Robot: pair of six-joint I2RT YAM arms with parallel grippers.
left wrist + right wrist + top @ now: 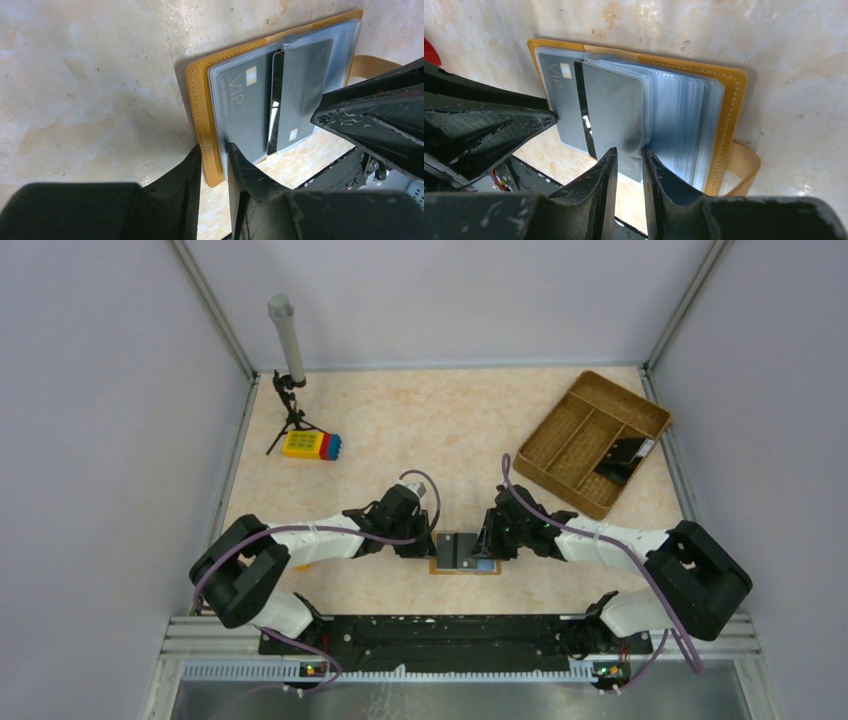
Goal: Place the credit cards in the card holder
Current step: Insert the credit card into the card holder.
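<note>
Right, both arms meet over the card holder [197,95], which lies open on the bench [90,75], clear sleeves facing up. The left end effector [214,150] is slightly open at the holder's tan leather edge, cover and outer sleeve between its fingers. Just beyond its fingertips sits a grey VIP card [240,105], tucked in a sleeve. Opposite, the right end effector [629,151] is slightly open at the near edge of one raised sleeve of the card holder, with a dark grey card [616,110] inside it. More empty sleeves fan out just to the right of its fingers. The tips of the two end effectors are near each other across the open holder. Well beyond the right end effector, off to its right, sits a woven tray [629,396].
</note>
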